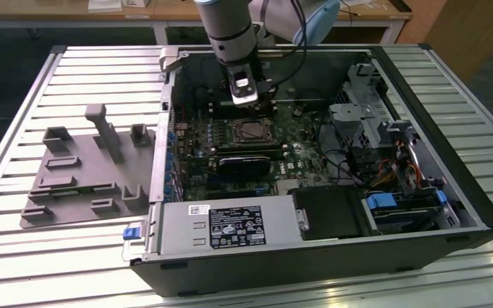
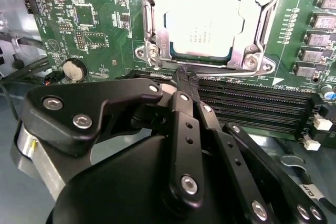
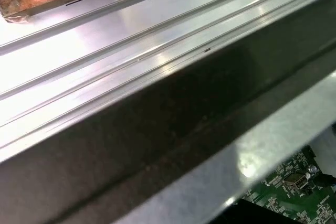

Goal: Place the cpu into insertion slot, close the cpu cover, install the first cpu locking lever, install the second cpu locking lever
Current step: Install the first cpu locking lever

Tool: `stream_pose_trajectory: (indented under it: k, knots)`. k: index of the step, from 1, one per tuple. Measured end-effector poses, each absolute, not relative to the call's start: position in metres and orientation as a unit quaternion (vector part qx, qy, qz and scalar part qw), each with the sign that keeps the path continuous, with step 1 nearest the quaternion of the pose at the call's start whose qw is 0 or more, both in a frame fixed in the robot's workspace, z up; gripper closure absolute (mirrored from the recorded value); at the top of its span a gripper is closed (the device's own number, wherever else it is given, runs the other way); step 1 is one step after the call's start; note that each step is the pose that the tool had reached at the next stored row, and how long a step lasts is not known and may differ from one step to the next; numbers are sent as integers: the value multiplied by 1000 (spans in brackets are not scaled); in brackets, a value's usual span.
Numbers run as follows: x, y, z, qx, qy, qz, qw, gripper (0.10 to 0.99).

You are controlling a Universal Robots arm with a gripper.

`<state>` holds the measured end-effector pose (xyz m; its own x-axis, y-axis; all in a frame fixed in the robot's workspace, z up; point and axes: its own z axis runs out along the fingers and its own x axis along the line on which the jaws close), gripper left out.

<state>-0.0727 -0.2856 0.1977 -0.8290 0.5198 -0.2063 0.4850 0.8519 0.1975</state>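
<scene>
My gripper (image 2: pixel 181 81) sat pinched closed, seemingly empty, just beside the insertion slot (image 2: pixel 151 51), the cpu (image 2: pixel 206 22) seated straight beyond its tips.

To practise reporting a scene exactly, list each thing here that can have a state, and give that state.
cover: closed down.
cpu: seated under the cover, its top showing through the window.
end effector: shut, tips by the cover's edge.
case: lying flat, side open.
</scene>
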Motion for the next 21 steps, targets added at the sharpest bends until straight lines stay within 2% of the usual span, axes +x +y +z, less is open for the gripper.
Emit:
stream_pose_trajectory:
  k: [21]
  knots:
    - [-73,-286,195,202,969,68,124,984]
